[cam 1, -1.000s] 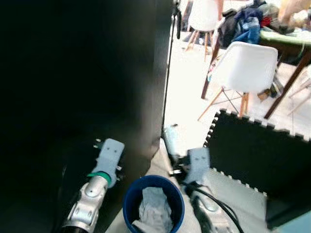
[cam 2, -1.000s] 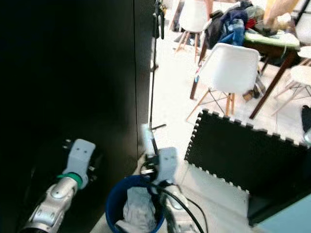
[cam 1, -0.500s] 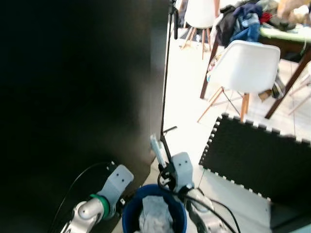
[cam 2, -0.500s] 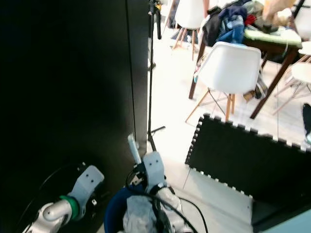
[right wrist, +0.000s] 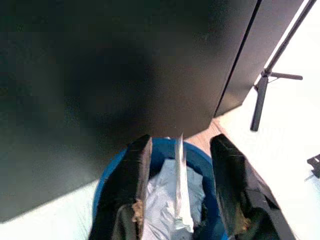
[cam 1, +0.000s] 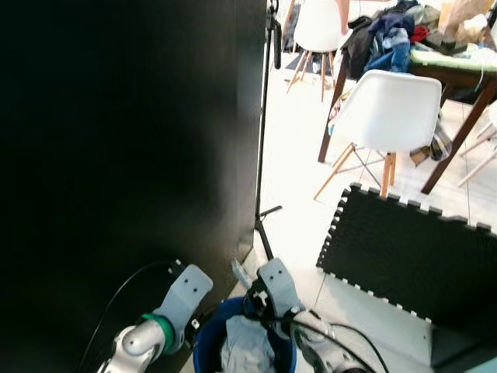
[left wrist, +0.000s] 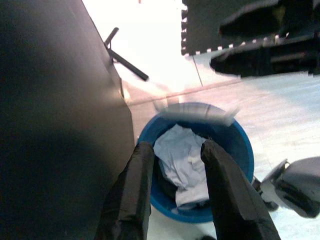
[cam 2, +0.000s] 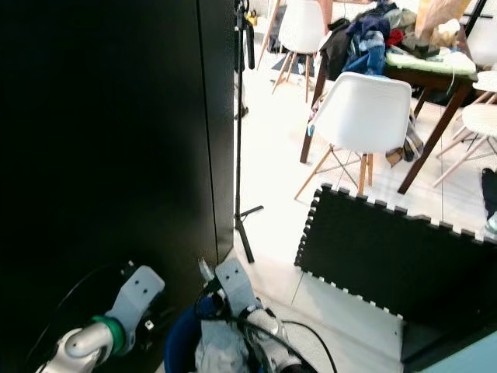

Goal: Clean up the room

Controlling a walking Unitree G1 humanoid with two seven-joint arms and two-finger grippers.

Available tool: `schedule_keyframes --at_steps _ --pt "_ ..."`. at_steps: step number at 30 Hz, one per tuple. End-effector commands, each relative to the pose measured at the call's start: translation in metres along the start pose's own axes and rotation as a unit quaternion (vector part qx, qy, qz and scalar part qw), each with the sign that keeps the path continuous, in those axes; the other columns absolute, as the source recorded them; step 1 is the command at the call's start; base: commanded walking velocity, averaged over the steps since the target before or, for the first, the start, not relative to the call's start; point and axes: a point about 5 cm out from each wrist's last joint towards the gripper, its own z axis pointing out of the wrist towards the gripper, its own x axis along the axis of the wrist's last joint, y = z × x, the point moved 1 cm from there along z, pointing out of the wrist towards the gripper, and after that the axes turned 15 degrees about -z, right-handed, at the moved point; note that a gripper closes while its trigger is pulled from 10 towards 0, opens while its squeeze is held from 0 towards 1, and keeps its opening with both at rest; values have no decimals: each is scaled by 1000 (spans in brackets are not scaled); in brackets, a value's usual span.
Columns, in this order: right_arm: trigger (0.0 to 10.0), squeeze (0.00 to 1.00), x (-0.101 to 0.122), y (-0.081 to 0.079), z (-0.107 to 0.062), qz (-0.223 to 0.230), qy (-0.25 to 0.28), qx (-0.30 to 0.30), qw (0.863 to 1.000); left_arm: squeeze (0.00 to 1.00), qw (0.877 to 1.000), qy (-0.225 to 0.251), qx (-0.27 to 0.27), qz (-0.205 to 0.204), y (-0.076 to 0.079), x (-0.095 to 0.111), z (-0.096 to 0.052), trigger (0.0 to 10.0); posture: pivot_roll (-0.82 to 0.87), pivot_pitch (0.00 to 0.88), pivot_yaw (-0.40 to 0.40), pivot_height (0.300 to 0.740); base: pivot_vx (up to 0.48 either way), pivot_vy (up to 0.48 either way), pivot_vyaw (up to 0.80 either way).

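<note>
Bin: the blue bin point(cam 1: 208, 348) sits at 6 o'clock, tight against the black cabinet point(cam 1: 124, 155), already holding crumpled paper point(left wrist: 182, 157).
Right gripper: right gripper point(right wrist: 179, 200) hangs over the bin mouth, fingers spread wide; a thin pale wrapper point(right wrist: 180, 187) stands between them, touching neither, probably let go to drop in.
Left gripper: left gripper point(left wrist: 175, 165) waits beside the rim, fingers parted, holding nothing.
Far: white chair point(cam 1: 392, 113) and cluttered table point(cam 1: 458, 66) at 1 o'clock still need tidying.

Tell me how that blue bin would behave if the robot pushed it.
The blue bin holds only crumpled paper, so it is probably light and would slide easily on the smooth floor. A push near its rim might tip it.
</note>
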Motion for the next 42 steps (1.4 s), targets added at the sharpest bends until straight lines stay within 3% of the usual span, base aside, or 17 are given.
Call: schedule_keyframes --at_steps 1,8,13,18,22,28,33,42 --pt "10000 0 0 -5 0 22 6 6 1000 0 1000 -13 2 -6 -2 -6 -3 10000 -37 104 72 731 0 0 0" --pt "10000 0 -3 1 -5 48 25 -10 998 0 1000 -5 2 -5 1 -2 3 10000 -52 101 72 731 0 0 0" --pt "10000 0 -1 8 -16 71 74 -51 993 0 997 32 70 -7 -6 3 8 10000 -73 100 75 731 0 0 0" --pt "10000 0 4 6 -27 68 111 -76 989 0 994 36 106 5 -9 3 12 10000 -84 99 76 731 0 0 0" --pt "10000 0 10 5 -30 78 125 -90 985 0 981 67 177 -34 -24 18 18 10000 -99 91 78 731 0 0 0" --pt "10000 0 10 6 -28 80 125 -90 985 0 979 77 185 -43 -24 24 22 10000 -99 85 77 731 0 0 0" --pt "10000 0 14 15 -28 78 125 -96 985 0 978 86 185 -49 -19 26 26 10000 -99 83 75 731 -364 0 0" --pt "10000 0 13 14 -29 75 120 -94 985 0 977 87 189 -49 -18 25 28 10000 -99 72 74 731 -412 0 0"
